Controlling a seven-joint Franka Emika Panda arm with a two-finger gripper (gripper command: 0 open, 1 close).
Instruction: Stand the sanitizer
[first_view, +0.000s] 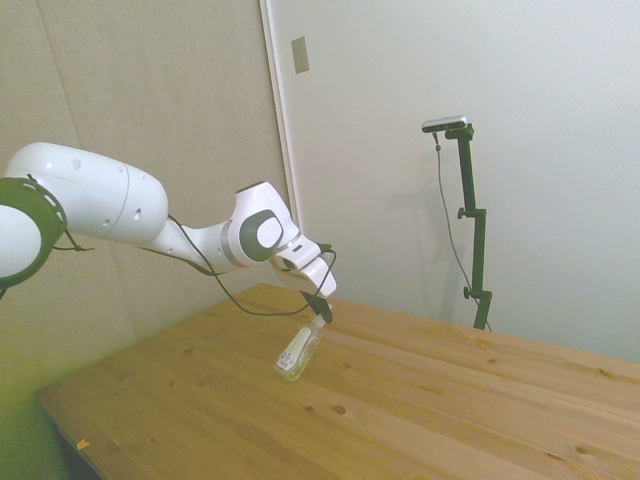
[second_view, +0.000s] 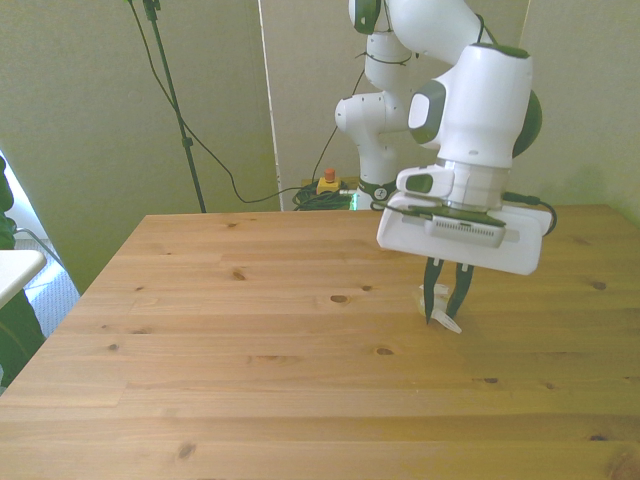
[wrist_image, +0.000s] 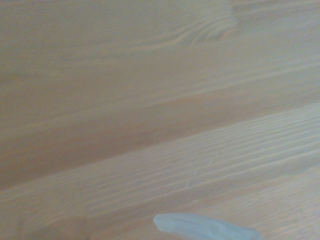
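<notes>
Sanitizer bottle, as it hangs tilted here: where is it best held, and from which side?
At the pump neck, from above. The gripper is shut on the sanitizer there; the slim body hangs slanted, base near the table, so lowering could pivot it upright.
</notes>
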